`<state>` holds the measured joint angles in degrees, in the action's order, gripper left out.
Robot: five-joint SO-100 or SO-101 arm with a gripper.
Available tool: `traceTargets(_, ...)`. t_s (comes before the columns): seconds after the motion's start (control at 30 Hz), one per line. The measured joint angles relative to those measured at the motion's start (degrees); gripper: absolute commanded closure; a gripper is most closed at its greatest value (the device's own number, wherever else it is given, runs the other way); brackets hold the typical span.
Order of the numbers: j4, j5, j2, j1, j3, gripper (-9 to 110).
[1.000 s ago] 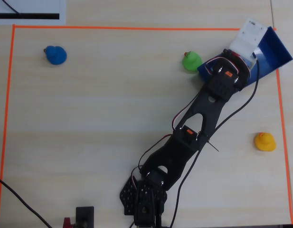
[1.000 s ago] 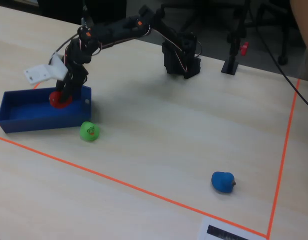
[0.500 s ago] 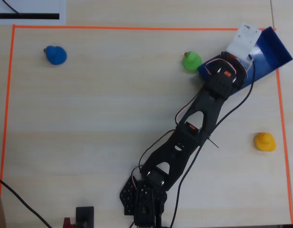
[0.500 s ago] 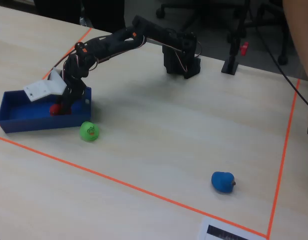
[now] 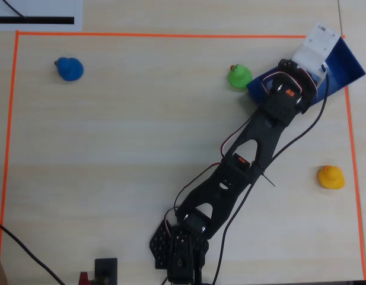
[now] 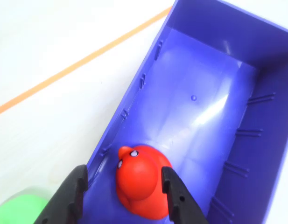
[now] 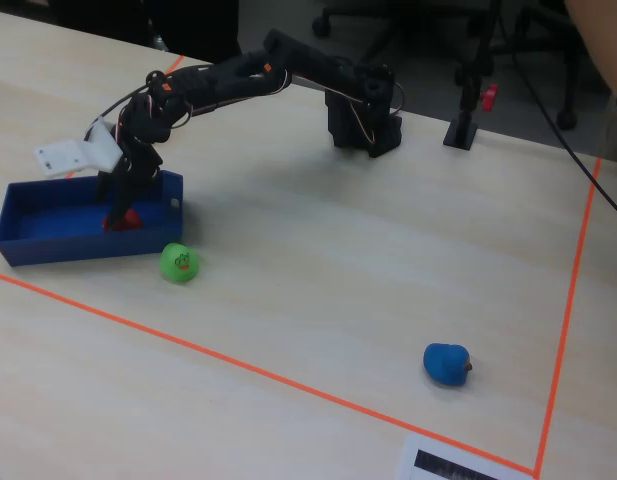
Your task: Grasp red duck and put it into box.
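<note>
The red duck (image 6: 141,179) sits on the glossy floor of the blue box (image 6: 134,88), near its left wall and near end in the wrist view. My gripper (image 6: 124,175) is open inside the box, one black finger on each side of the duck. The right finger (image 6: 174,191) is at the duck's side, and the left finger (image 6: 73,186) stands clear of it with a gap. In the fixed view the gripper (image 7: 123,205) reaches down into the box (image 7: 78,245) over the duck (image 7: 125,220). In the overhead view the arm covers the duck, and the box (image 5: 346,65) lies at the top right.
A green duck (image 5: 239,77) lies just outside the box's end; it also shows in the fixed view (image 7: 176,263). A blue duck (image 5: 70,68) is far left and a yellow duck (image 5: 331,177) is at the right. Orange tape (image 5: 171,34) borders the table area.
</note>
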<state>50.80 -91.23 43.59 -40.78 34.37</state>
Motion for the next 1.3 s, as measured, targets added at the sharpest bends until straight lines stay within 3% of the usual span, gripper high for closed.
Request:
traceTargets(0.1,6.5,1.5,4.3,0.5,0.0,101)
traceTargets(0.37,40.5,6.6,36.3,14.4,8.4,101)
traceTargets(0.5,36.2,7.0,58.7,27.7,29.8,101)
traceTargets(0.63,24.9,2.3,83.7,37.6,62.3,101)
traceTargets(0.93,21.6,-5.4,130.2,40.5,126.3,101)
traceTargets(1.07,24.0,-5.5,142.2,41.0,140.2,101)
traceTargets(1.3,24.4,-5.4,146.2,41.2,142.7,101)
